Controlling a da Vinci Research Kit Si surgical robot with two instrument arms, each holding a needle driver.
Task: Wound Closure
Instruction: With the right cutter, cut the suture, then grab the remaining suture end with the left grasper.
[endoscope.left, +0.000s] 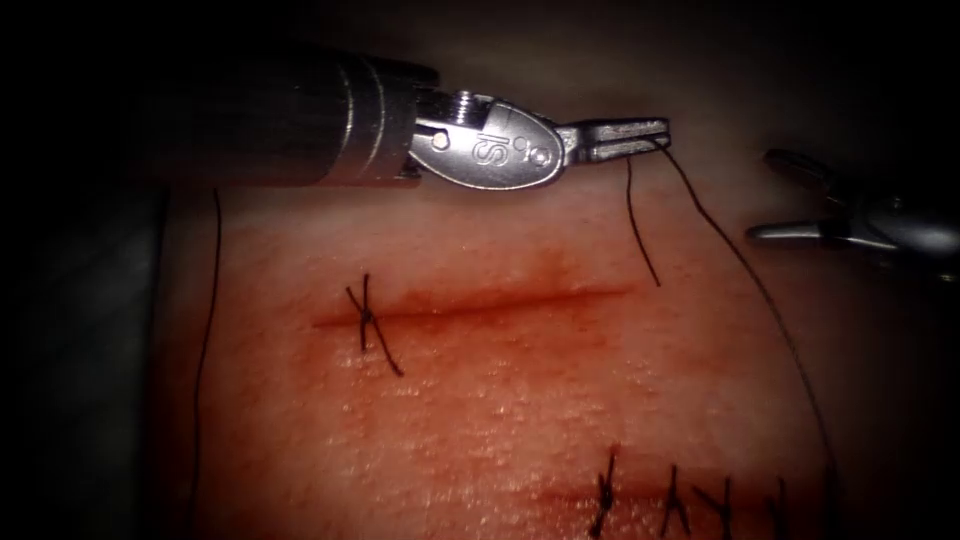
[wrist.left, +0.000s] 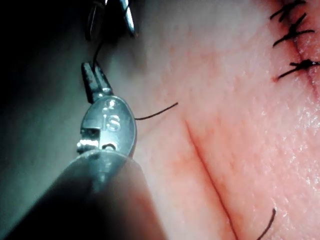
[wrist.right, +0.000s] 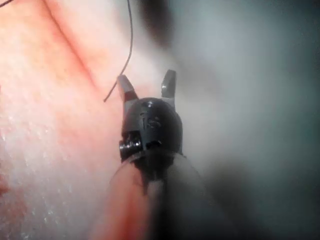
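Left tool, polished steel with an oval wrist plate, entering from the upper left above the tissue; jaws clenched on the thread near their tips. From the grasp, two dark strands: a short cut end hanging to just beyond the right end of the cut, and a long strand sweeping down and right across the tissue to the lower edge. In the left wrist view, same tool pinching the thread, with a loose thread end lying beside the head of the cut.

Right tool at the right edge, well apart from the left tool and off to the right of the cut; jaws spread wide, grasping nothing. In the right wrist view, jaws likewise parted, a thread strand passing just beside one jaw.

Needle: whereabouts cannot be told.

Cut: straight, shallow, horizontal, rimmed with red fluid. One finished knotted stitch crossing its left end, tails splayed. Row of earlier stitches on a second cut at the lower right. Another strand running vertically down the tissue's left margin. Tissue surface pale pink, moist, finely pebbled.
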